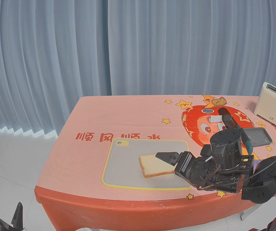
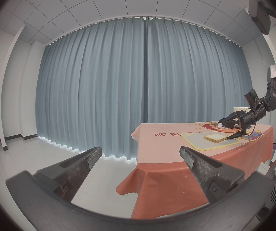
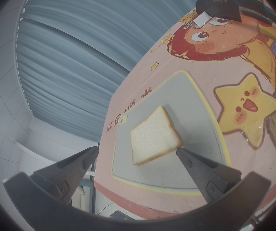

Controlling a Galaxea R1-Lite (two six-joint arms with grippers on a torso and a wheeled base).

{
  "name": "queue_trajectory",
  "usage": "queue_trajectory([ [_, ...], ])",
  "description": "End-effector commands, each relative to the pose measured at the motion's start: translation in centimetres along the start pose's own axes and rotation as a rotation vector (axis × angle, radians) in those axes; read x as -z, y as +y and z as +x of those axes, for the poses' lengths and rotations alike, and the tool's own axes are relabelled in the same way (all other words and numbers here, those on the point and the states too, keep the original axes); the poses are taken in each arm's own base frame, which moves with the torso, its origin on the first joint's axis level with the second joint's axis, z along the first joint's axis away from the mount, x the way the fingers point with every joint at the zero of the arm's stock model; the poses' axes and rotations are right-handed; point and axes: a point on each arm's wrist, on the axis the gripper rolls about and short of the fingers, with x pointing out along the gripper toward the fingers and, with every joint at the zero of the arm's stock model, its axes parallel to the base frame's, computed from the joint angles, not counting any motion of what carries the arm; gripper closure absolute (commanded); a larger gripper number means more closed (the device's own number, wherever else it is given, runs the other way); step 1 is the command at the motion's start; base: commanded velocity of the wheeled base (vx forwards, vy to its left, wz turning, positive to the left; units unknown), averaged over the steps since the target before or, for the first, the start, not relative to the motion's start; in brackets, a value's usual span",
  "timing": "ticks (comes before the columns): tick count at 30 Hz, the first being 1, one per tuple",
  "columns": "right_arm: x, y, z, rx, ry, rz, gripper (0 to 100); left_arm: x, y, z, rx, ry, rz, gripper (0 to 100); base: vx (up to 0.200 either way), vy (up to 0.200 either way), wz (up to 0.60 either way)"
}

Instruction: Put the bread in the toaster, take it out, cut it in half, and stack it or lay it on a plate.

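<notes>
Right claw (image 3: 136,151): spread wide, pinching nothing, parked just at the edge of the bread (image 1: 155,165). Bread: flat on the cutting board (image 1: 125,164), well apart from the toaster (image 1: 273,105) off at the far right. Probably a pickup for the toaster. Tips: ease one finger under the crust, close gently, don't squash the crumb, lift level. Left claw (image 2: 140,149): spread too, hanging low beside the table (image 1: 112,113).

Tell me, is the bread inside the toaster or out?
Out. The bread lies on the cutting board, well away from the toaster.
</notes>
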Motion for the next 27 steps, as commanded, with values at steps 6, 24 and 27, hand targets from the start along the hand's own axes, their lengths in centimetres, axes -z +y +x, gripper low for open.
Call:
queue_trajectory([
  [6,0.0,-0.4,1.1,0.005,-0.019,0.003,0,0.5,0.0,0.1,0.0,0.012,0.0,0,0.0,0.0,0.0],
  [24,-0.6,1.3,-2.8,-0.093,-0.049,-0.057,0,0.5,0.0,0.1,0.0,0.012,0.0,0,0.0,0.0,0.0],
  [27,-0.6,1.0,-3.5,-0.091,-0.055,-0.114,0,0.5,0.0,0.1,0.0,0.012,0.0,0,0.0,0.0,0.0],
])
